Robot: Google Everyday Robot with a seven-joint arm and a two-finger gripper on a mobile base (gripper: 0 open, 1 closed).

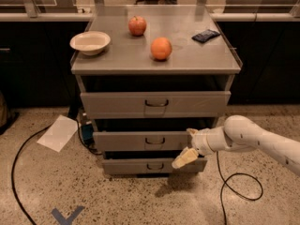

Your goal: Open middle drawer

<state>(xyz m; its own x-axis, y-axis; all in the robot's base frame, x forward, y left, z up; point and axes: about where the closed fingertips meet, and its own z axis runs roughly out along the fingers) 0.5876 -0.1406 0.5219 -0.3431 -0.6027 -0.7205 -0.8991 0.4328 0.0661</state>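
Note:
The grey metal cabinet has three drawers with plain fronts. The middle drawer [136,141] has a small dark wire handle [154,140] at its centre, and its front stands a little out from the frame. My gripper [188,145] comes in on the white arm [253,139] from the right. It sits at the right end of the middle drawer's front, to the right of the handle. Its fingers are spread, one fingertip [183,159] pointing down-left towards the bottom drawer [150,166]. It holds nothing.
The top drawer [154,104] stands out furthest. On the cabinet top [117,60] are a white bowl [90,42], a red apple [137,26], an orange [161,48] and a dark packet [206,35]. A sheet of paper [58,132] and black cables [241,191] lie on the floor.

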